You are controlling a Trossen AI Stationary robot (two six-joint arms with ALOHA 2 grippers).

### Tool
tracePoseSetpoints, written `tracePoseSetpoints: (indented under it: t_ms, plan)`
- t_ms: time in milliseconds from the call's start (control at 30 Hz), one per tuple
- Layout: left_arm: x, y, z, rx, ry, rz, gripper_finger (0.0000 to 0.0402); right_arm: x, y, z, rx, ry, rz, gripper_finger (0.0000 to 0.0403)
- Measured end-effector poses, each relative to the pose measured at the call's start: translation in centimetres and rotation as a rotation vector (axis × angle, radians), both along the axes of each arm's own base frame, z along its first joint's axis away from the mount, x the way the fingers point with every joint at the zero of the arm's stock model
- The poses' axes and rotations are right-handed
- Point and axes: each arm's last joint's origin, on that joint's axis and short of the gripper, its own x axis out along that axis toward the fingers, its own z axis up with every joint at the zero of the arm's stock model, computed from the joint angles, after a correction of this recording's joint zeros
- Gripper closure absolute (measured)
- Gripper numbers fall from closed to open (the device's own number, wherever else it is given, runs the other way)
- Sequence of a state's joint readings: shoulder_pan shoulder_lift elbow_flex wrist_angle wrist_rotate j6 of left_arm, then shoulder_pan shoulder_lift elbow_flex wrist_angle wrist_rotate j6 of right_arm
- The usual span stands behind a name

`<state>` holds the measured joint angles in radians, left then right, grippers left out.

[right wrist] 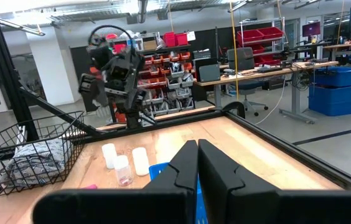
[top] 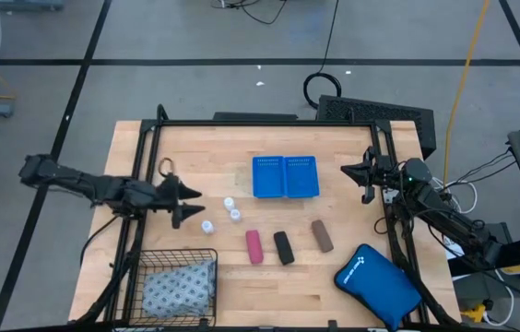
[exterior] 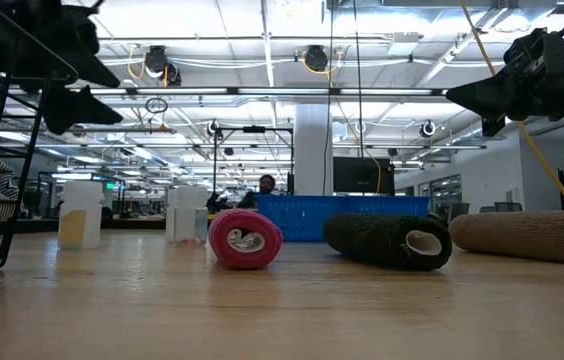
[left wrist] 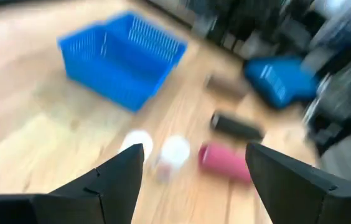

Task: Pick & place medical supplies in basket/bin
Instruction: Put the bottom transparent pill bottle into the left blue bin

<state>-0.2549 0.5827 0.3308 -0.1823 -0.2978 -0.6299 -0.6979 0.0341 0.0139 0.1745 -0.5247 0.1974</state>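
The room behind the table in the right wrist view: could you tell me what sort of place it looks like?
Probably an open lab or workshop: racks of red parts bins, desks with monitors, stacked blue totes, and exposed ceiling lights and ducting.

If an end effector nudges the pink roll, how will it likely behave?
The pink roll lies on its curved side, so a nudge would probably send it rolling. It looks like soft wrap with a hollow core, so it is likely light and may squash slightly when squeezed.

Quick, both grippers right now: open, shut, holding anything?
Left gripper: open, empty, above the white vials.
Right gripper: shut, holding nothing, near the blue tray.
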Motion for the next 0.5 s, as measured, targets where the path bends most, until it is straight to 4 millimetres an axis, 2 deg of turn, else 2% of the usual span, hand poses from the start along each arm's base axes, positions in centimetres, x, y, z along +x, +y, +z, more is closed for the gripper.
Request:
tracePoseSetpoints:
  t_ms: [233, 500]
  plan:
    - [3.4, -2.0, 1.3, 0.017, 0.403, 0.003, 0.0117, 0.0, 0.0, 0.0, 0.000, 0.000, 0.000, 0.0399]
    - [6.8, -3.6, -0.9, 0.012, 0.651, -0.072, 0.0117, 0.0, 0.0, 0.0, 0.000, 0.000, 0.000, 0.0399]
